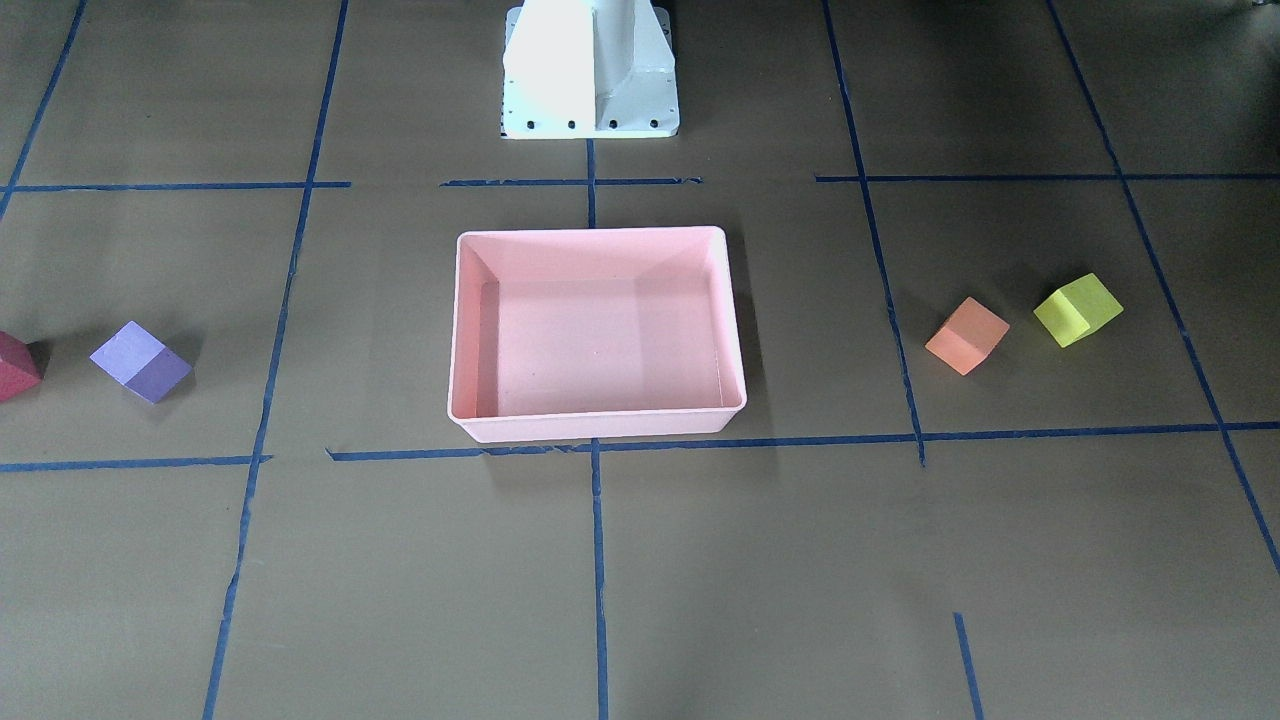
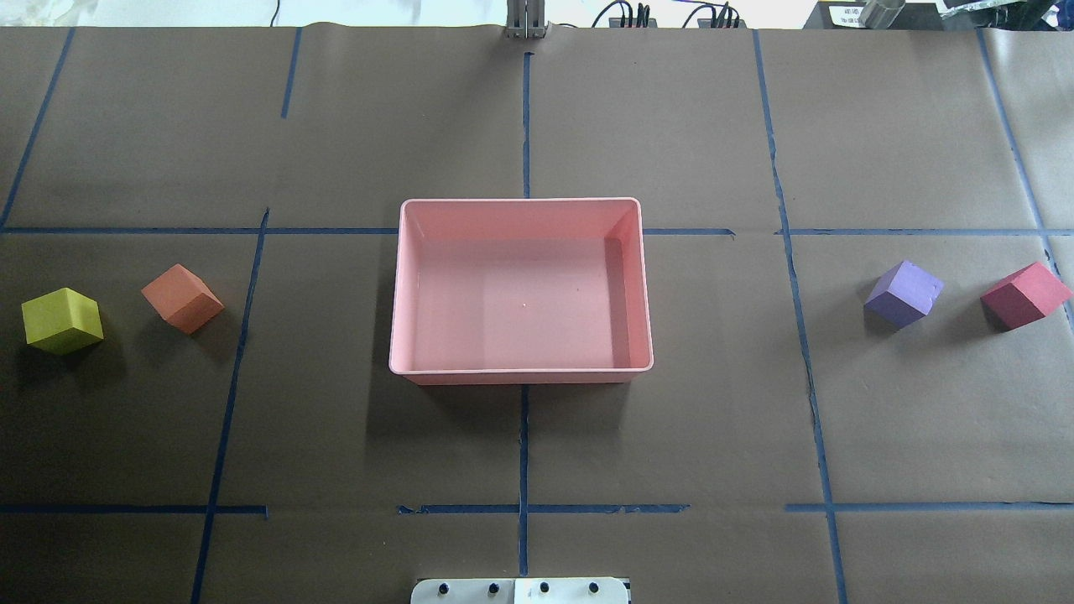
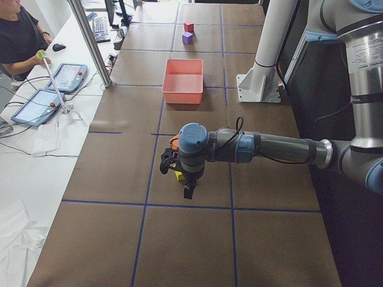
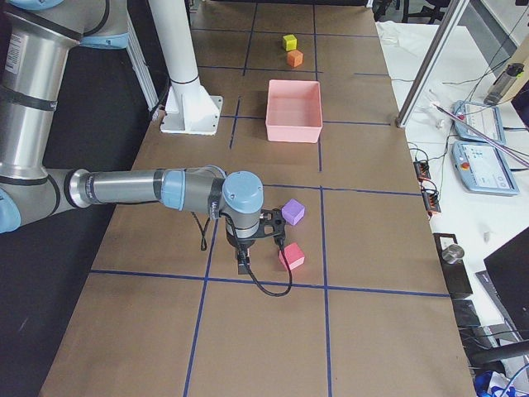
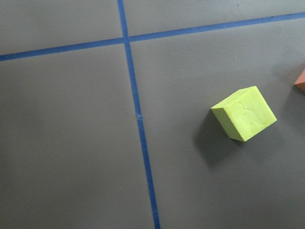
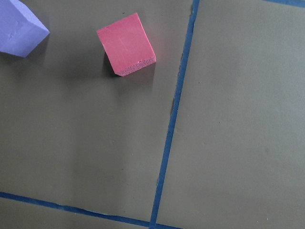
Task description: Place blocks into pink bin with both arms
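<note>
The pink bin [image 2: 520,377] sits in the middle of the counter [image 2: 713,419], with nothing in it. The yellow-green block [image 2: 61,320] lies close to the counter's left edge, with the orange block [image 2: 182,298] just inward of it. The red block [image 2: 1025,295] lies close to the right edge, with the purple block [image 2: 904,294] just inward. The left gripper [image 3: 187,190] hangs above the yellow-green block and the right gripper [image 4: 242,263] beside the red one. Both grippers are released.

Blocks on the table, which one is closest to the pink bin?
The orange block, on the robot's left side; purple sits farther off, yellow-green and red outermost.
</note>
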{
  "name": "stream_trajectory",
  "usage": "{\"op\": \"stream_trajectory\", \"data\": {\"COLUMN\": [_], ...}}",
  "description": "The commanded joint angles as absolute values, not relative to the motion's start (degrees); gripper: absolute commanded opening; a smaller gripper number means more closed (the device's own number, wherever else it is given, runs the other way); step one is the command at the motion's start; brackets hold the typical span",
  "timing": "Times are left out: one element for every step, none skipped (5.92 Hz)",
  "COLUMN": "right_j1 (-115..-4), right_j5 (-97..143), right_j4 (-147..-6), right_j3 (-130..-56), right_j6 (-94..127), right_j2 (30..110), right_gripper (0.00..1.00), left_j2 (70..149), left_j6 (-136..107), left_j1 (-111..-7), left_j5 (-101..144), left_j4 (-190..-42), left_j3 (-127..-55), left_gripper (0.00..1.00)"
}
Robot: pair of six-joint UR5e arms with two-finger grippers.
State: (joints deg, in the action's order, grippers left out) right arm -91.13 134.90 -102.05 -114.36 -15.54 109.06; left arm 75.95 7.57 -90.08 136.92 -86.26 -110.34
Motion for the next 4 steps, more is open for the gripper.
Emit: {"op": "stream_trajectory", "data": {"right_j1": [-91.14, -91.14, -91.06, -91.05], "right_j5": [134.83, 134.82, 134.82, 134.82], "right_j4": [-102.04, -102.04, -102.04, -102.04], "right_j3": [-114.52, -114.43, -114.43, -114.43], "right_j6": [-15.56, -15.56, -15.56, -15.56], "right_j2": [109.25, 109.25, 109.25, 109.25], "right_gripper": [1.00, 1.00, 1.00, 1.00], "left_j2": [74.98, 74.71, 74.71, 74.71], "left_j6": [7.56, 7.56, 7.38, 7.38], "left_j1": [-90.26, -90.26, -90.18, -90.26], "left_j5": [134.84, 135.17, 135.09, 135.17], "left_j4": [-82.31, -80.70, -80.68, -80.68], "left_j3": [-115.79, -115.67, -115.84, -115.84], "left_gripper": [1.00, 1.00, 1.00, 1.00]}}
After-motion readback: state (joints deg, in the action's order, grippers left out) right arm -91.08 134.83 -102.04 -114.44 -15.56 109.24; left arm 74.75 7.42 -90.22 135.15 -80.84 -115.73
